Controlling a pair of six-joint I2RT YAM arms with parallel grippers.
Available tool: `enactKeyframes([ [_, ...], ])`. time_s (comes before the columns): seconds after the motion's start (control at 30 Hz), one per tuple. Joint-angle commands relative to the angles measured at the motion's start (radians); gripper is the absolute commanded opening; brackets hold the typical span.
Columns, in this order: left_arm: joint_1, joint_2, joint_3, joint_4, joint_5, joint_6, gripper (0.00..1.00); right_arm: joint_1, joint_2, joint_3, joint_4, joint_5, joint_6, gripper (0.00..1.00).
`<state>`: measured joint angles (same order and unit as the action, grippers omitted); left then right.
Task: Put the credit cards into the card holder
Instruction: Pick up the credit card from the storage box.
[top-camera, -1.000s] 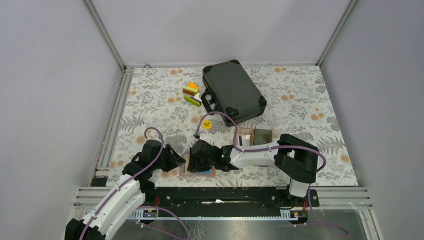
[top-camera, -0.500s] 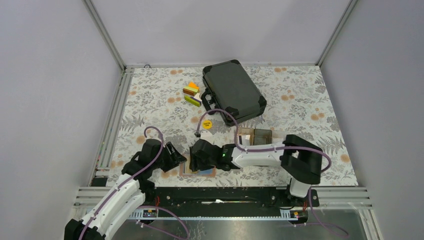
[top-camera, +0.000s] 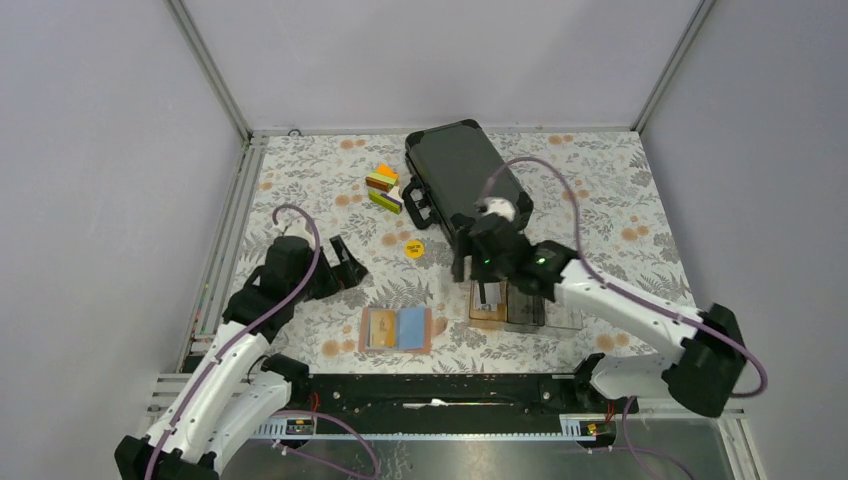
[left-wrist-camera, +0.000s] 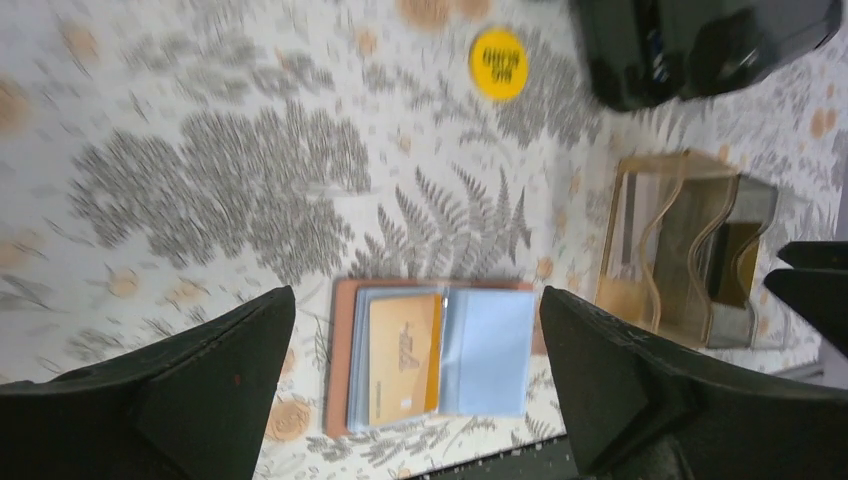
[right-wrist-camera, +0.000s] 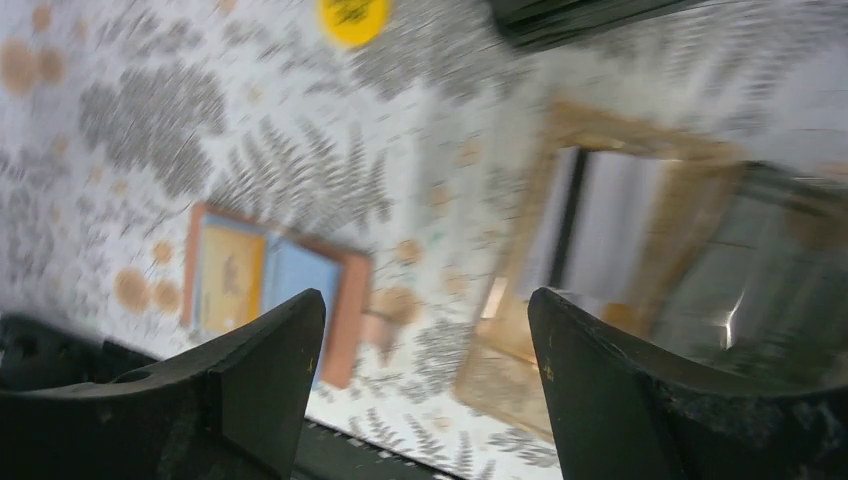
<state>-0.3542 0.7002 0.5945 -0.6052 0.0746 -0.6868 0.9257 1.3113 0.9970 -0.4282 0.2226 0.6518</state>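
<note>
The card holder (top-camera: 417, 329) lies open flat near the front edge, salmon-pink with blue-grey pockets. An orange-yellow credit card (top-camera: 380, 329) sits in its left pocket (left-wrist-camera: 404, 355). My left gripper (top-camera: 350, 265) hovers up and left of the holder, open and empty (left-wrist-camera: 417, 300). My right gripper (top-camera: 490, 292) hangs open and empty over the clear tray (top-camera: 527, 322), well right of the holder (right-wrist-camera: 352, 300). In that tray (left-wrist-camera: 668, 325) lies a white-grey card (left-wrist-camera: 625, 230) with a black stripe (left-wrist-camera: 735, 265).
A black hard case (top-camera: 465, 180) lies at the back centre, close behind the right wrist. A round yellow disc (top-camera: 414, 249) lies between the grippers, coloured blocks (top-camera: 383, 190) further back left. The black front rail (top-camera: 450, 385) runs just below the holder.
Both grippers have drawn off the card holder and opened. The right arm swung back and right to over the tray; the left lifted back-left. The orange card stays in the holder.
</note>
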Motion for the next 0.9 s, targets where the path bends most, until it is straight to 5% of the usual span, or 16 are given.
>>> enactKeyframes([
  [0.0,0.031,0.005,0.158,-0.023,-0.135,0.161,0.99,-0.191,-0.130,-0.048,-0.162,-0.021,-0.129,0.82],
  [0.37,0.125,0.033,0.189,0.001,-0.158,0.254,0.99,-0.582,-0.251,-0.179,-0.205,-0.106,-0.205,0.79],
  [0.87,0.183,0.051,0.166,0.042,-0.079,0.250,0.99,-0.645,-0.198,-0.313,-0.116,-0.219,-0.166,0.72],
])
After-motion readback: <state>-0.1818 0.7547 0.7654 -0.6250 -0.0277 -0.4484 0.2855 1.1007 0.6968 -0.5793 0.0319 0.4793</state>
